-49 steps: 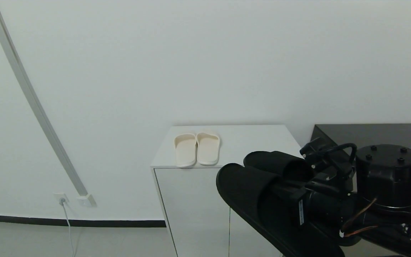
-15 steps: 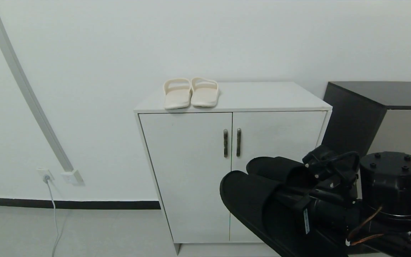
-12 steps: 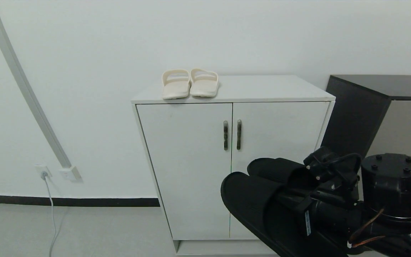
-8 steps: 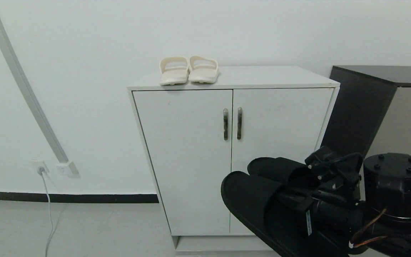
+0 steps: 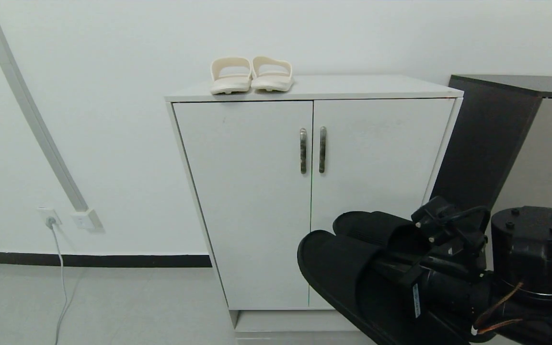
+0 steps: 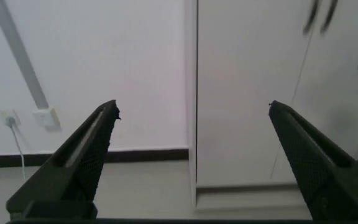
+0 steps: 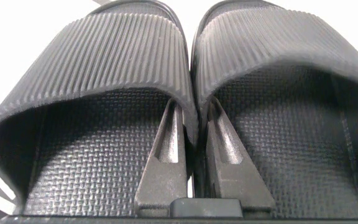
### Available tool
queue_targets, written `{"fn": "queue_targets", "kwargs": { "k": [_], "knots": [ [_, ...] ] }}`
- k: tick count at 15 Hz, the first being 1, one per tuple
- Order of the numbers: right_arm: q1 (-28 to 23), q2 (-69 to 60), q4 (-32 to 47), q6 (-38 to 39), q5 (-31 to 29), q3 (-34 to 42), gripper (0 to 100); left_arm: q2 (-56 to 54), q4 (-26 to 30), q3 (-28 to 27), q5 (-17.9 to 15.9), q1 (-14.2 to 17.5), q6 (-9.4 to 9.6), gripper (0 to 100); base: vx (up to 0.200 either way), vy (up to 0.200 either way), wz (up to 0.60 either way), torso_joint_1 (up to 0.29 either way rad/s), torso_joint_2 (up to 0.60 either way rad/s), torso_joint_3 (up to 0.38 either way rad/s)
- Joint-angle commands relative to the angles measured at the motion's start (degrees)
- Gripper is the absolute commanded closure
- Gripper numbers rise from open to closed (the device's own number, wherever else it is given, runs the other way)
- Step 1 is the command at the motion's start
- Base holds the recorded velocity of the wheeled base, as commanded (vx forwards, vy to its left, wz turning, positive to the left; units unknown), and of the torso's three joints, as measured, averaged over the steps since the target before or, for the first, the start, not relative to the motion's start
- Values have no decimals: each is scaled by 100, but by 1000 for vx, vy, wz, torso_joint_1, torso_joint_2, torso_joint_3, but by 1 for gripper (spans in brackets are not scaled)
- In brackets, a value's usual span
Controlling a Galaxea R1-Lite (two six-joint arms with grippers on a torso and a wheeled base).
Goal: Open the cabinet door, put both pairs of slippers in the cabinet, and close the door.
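A white two-door cabinet (image 5: 257,201) stands against the wall, both doors shut, two dark handles (image 5: 303,150) at the middle. A cream pair of slippers (image 5: 251,75) rests on its top near the left front edge. My right gripper (image 5: 403,263) holds a black pair of slippers (image 5: 348,268) low in front of the right door. In the right wrist view its fingers (image 7: 166,158) are pinched on the slippers' (image 7: 117,93) inner side walls. My left gripper (image 6: 191,109) hangs open, facing the cabinet's (image 6: 247,93) left door and the wall.
A dark cabinet (image 5: 491,143) stands right of the white one. A grey conduit (image 5: 27,110) runs down the wall to a socket (image 5: 48,218) with a cable (image 5: 60,282) to the floor. Bare floor (image 5: 89,306) lies left of the cabinet.
The head view has sunk: the cabinet's top edge rose in the picture and its doors and base came into sight. The right gripper keeps the black slippers in the same hold.
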Motion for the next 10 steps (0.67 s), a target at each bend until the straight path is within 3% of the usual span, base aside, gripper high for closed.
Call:
{"fn": "queue_targets", "kwargs": {
  "k": [1, 5, 10],
  "knots": [
    [0, -29, -2, -3, -10, 10, 100, 1403, -75, -646, -269, -71, -87, 0, 0, 0, 0, -7, 41, 51],
    [0, -64, -2, -3, -2, 72, 100, 2765, -743, -787, -1842, -80, -113, 0, 0, 0, 0, 0, 0, 0],
    [-9, 24, -2, 6, -2, 81, 100, 4725, -1499, -1596, -2475, -168, -122, 0, 0, 0, 0, 0, 0, 0]
  ]
}}
